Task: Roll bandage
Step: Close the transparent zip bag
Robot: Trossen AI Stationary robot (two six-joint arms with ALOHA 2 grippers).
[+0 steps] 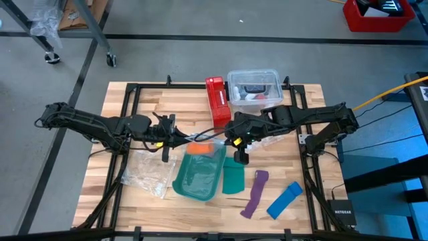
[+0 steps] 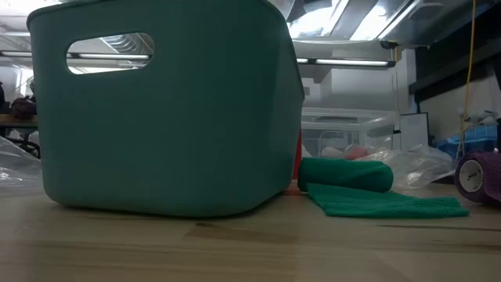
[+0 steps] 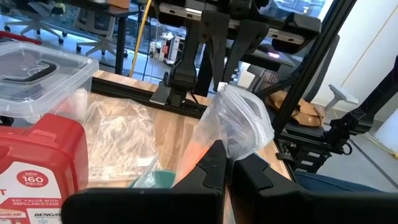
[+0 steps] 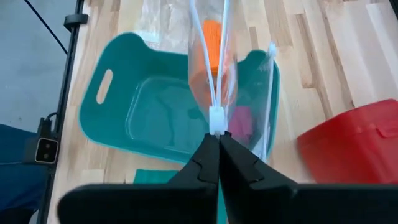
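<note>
Both grippers pinched one clear plastic zip bag (image 4: 214, 68) over the far end of the teal plastic basket (image 1: 199, 175), mid-table. The left gripper (image 3: 225, 163) was closed on one edge of the bag, and the right gripper (image 4: 216, 144) was closed on its white zipper tab. The small bright orange fabric bandage (image 4: 212, 36) sat inside that bag — not loose on the wood.

Risks, as judged:
- The thin film could slip from either pinch, dropping bag and bandage into the basket.
- Pulling apart unevenly could tear the bag or jam the slider.
- The bandage is soft and may bunch in the bag mouth instead of coming out.

Count: one orange bandage; one half-rolled green fabric strip (image 1: 234, 177), one purple strip (image 1: 254, 194), one blue strip (image 1: 284, 200) toward the near right corner; one red plastic box (image 1: 217, 102) and one clear lidded tub (image 1: 254, 87) at the far edge; a second, crumpled clear bag (image 1: 146, 174) left of the basket.
</note>
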